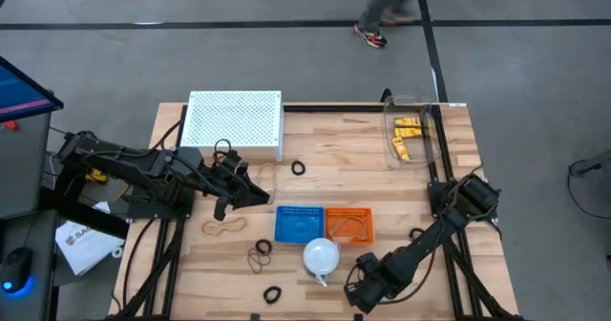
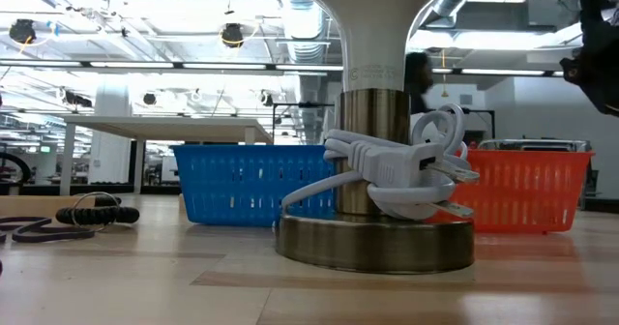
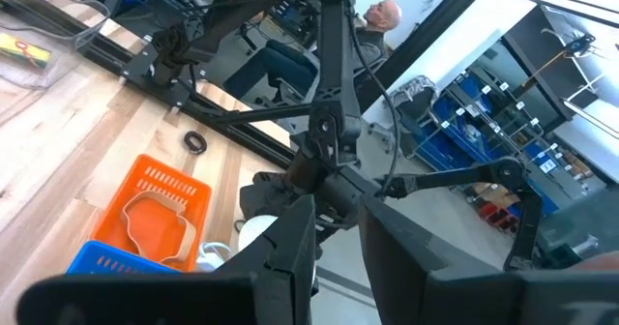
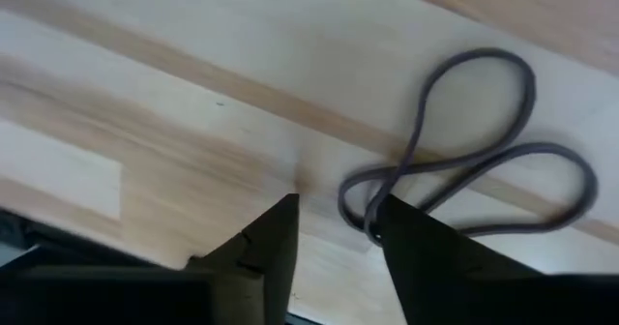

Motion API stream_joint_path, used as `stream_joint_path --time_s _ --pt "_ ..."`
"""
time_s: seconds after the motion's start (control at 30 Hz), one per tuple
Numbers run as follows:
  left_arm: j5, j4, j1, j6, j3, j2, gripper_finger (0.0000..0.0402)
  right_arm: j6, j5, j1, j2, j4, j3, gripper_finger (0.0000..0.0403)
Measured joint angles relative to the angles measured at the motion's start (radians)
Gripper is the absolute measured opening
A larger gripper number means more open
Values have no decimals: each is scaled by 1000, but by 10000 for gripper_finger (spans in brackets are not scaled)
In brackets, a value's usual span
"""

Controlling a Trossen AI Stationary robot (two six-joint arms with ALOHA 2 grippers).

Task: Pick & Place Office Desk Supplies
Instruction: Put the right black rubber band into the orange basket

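Our right pincer hangs low over the worktop, fingers apart beside a dark band loop, lined up to pinch it; our left pincer waits above, fingers parted.

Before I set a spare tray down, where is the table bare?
Bare wood lies between the white perforated board and the clear bin, holding only one black ring. The strip right of the orange basket is fairly open. Crowded: the front left, with rubber bands, black rings and the left gripper.
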Motion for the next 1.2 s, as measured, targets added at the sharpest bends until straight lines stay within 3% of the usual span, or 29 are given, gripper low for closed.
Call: stream_joint_path --time_s 0.27,0.4,0.67,0.73,0.9,1.2 --pt "11 1 0 0 0 0 76 -12 4 1 10 -107 19 13" --pt "11 1 0 0 0 0 76 -5 32 6 -11 -162 16 5" --pt "11 -1 0 0 0 0 76 -2 306 17 -153 -537 115 2" --pt "11 -9 0 4 0 0 76 -56 390 3 -193 -532 121 1" --pt "11 -8 0 7 0 0 76 -217 478 -71 -285 -529 123 1" --pt "3 -5 0 2 0 0 76 -496 555 -225 -379 -496 124 0"
